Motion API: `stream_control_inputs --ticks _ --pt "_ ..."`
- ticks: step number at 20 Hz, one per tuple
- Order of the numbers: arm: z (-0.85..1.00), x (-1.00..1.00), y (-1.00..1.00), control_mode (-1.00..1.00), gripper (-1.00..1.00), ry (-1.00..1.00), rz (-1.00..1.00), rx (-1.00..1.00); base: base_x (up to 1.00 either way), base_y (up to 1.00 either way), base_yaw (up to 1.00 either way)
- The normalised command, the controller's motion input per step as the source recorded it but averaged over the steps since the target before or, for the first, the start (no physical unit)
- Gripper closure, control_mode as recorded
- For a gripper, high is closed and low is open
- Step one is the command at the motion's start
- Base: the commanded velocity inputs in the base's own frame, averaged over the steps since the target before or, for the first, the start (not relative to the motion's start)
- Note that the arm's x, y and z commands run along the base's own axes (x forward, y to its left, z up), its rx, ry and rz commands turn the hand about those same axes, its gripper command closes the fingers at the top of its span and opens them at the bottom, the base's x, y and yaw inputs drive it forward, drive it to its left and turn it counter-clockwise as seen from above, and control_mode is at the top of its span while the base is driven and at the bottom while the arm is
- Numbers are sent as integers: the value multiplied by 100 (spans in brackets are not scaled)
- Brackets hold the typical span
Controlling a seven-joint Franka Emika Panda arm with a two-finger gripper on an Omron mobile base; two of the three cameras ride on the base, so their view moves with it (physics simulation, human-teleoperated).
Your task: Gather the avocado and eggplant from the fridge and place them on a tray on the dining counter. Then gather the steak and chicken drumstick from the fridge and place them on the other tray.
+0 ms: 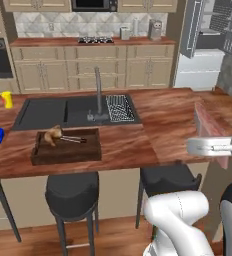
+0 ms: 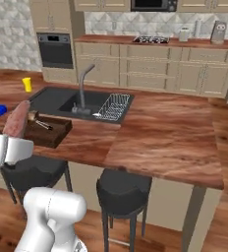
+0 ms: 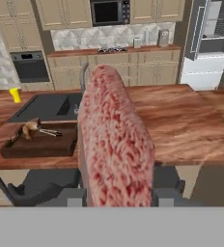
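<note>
Steak (image 3: 115, 140) clamped upright between my fingers, red marbled slab standing edge-on at front of hand view; in left base view it shows just beside my gripper (image 1: 215, 131), over near edge of dining counter (image 1: 168, 125). Dark wooden tray (image 1: 67, 147) lies well apart to my left on counter, chicken drumstick (image 1: 53, 135) already on it beside sink (image 1: 73, 110). Step in hand, I judge: carrying steak to that tray. Next: swing left across counter, lower over bare part of tray beside drumstick, then loosen grip
</note>
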Motion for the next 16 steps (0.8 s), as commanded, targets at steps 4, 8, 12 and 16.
stream_control_inputs --ticks 4,8,12,16 --pt "0 0 0 100 100 0 0 0 16 100 0" --pt "0 0 0 100 100 0 0 0 15 99 0" --pt "0 0 0 100 100 0 0 0 46 76 0" --pt "0 0 0 100 100 0 0 0 81 37 0"
